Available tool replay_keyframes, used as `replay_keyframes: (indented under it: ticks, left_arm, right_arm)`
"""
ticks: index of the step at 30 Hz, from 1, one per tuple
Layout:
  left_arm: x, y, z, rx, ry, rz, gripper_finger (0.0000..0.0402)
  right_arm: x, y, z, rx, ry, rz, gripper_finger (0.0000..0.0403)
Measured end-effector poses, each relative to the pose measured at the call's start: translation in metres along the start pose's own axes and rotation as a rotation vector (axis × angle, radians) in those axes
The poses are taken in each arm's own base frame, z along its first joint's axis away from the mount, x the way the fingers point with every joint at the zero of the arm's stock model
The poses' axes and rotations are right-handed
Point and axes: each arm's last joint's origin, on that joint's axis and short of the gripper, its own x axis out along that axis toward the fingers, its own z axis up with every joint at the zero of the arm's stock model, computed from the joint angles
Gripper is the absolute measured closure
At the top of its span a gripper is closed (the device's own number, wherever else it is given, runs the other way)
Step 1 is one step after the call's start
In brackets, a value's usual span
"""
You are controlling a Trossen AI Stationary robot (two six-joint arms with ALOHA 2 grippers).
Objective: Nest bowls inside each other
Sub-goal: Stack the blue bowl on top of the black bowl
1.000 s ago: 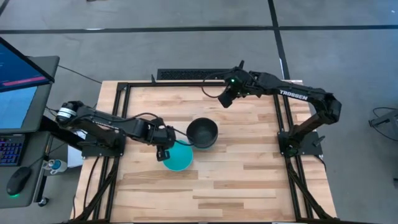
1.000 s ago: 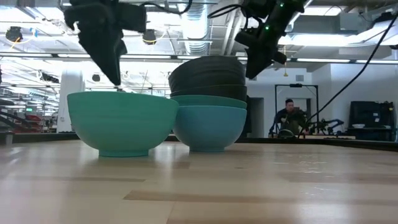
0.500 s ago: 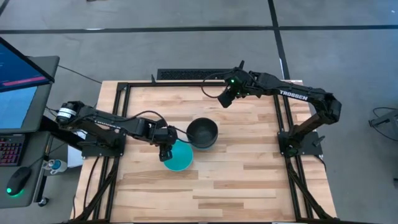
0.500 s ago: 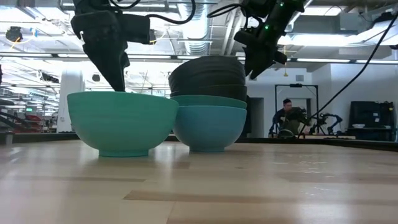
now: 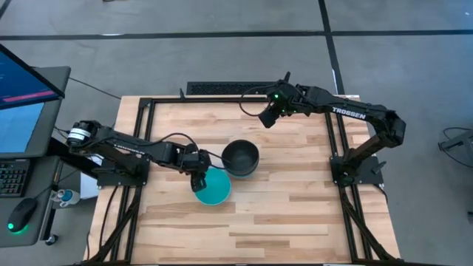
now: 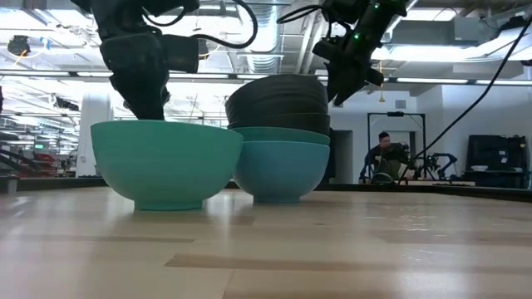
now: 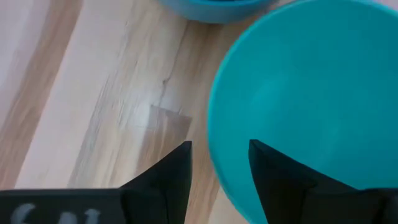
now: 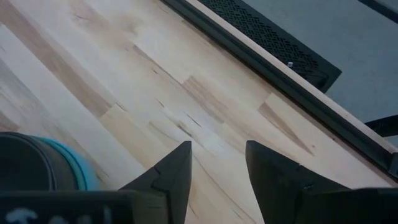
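Note:
A lone cyan bowl [image 5: 216,188] [image 6: 166,166] [image 7: 311,106] rests on its base on the table, against a stack of several bowls [image 5: 241,157]. In the stack, black bowls [image 6: 277,104] sit in a teal-green one [image 6: 278,133], which sits in a blue one [image 6: 281,170]. My left gripper [image 5: 198,181] [image 7: 219,162] is open and low over the lone bowl's left rim. My right gripper [image 5: 266,118] [image 6: 341,87] [image 8: 217,168] is open and hangs above the table, on the far side of the stack. My left gripper comes from above, pointing down, astride the cyan bowl's left rim [image 7: 216,149]. One finger [image 7: 273,168] is inside the bowl and one [image 7: 177,168] is outside. I cannot tell whether either finger touches the rim. The bowl stands upright on the table.
A black metal frame [image 5: 148,103] runs around the wooden tabletop [image 5: 295,214]. A monitor [image 5: 26,89], keyboard and mouse sit off the table's left side. Bare wood lies near and right of the bowls. A person [image 6: 384,158] sits far back in the room.
My left gripper has moved down and slightly right onto the cyan bowl's left rim; its fingertips, earlier above the rim, now reach rim level. The right arm has kept still.

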Motion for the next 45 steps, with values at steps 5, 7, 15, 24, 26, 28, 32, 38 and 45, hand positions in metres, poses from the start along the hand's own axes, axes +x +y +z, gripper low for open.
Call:
replay_keyframes:
  ticks: [5, 7, 15, 24, 26, 28, 32, 38, 45]
  left_arm:
    - [0.001, 0.005, 0.001, -0.002, 0.004, 0.009, 0.0251]
    - [0.001, 0.006, 0.001, -0.006, 0.007, 0.005, 0.0251]
    - [0.011, 0.003, 0.004, -0.006, 0.016, -0.042, 0.0251]
    - [0.02, 0.001, 0.004, -0.008, 0.038, -0.037, 0.0254]
    - [0.021, 0.001, 0.005, -0.002, 0.025, -0.043, 0.0269]
    - [0.021, 0.001, 0.005, 0.006, 0.028, -0.044, 0.0298]
    - [0.021, 0.0, 0.005, 0.012, 0.041, -0.061, 0.0384]
    - [0.018, -0.001, 0.007, 0.01, 0.053, -0.073, 0.0397]
    - [-0.016, -0.008, 0.035, 0.06, 0.042, -0.077, 0.0399]
  right_arm:
    - [0.0, 0.0, 0.0, 0.001, -0.004, 0.001, 0.0228]
    - [0.0, 0.0, 0.001, 0.003, -0.013, 0.004, 0.0228]
    - [0.0, 0.001, 0.002, 0.004, -0.023, 0.007, 0.0228]
    - [0.001, -0.004, 0.002, 0.012, -0.013, -0.005, 0.0228]
    - [0.001, -0.004, 0.002, 0.012, -0.015, -0.004, 0.0228]
    - [0.001, -0.003, 0.002, 0.012, -0.015, -0.004, 0.0228]
    - [0.001, -0.003, 0.003, 0.008, -0.019, -0.003, 0.0228]
    - [0.001, -0.006, 0.004, 0.013, -0.02, -0.008, 0.0233]
    - [0.003, -0.017, 0.006, 0.042, -0.016, -0.031, 0.0237]
